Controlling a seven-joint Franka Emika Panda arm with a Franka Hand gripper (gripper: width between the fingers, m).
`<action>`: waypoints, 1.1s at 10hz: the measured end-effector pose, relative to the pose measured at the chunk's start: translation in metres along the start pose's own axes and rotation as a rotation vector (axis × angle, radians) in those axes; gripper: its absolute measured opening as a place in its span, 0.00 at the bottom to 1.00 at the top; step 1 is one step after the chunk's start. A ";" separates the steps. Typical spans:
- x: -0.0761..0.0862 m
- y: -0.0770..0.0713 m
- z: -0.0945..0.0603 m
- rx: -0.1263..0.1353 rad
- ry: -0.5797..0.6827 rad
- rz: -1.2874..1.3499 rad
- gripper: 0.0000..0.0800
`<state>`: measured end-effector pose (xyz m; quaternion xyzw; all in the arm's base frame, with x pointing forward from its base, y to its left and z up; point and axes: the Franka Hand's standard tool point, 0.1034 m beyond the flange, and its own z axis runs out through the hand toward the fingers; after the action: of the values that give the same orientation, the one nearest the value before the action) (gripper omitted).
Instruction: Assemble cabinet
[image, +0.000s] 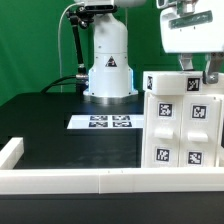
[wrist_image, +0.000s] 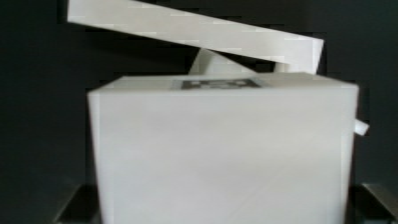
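The cabinet (image: 182, 118), a tall white box with square tags on its faces, stands on the black table (image: 60, 125) at the exterior view's right, against the low white rail (image: 70, 179), the claw (image: 196, 66) closed on its top edge, holding it.

I see my arm's white base (image: 108, 62) standing upright at the back of the exterior view, with the wrist housing (image: 190, 30) hanging high on the exterior view's right. Below that housing my gripper (image: 198, 72) points straight down. Its jaws are closed on the cabinet's top.
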<state>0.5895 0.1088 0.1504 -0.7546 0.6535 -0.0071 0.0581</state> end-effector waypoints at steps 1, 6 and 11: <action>-0.002 -0.001 0.000 0.002 -0.008 0.111 0.71; -0.001 -0.005 0.000 0.012 -0.036 0.439 0.71; -0.004 -0.004 0.000 -0.001 -0.064 0.513 0.71</action>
<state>0.5923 0.1135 0.1512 -0.5640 0.8215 0.0320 0.0781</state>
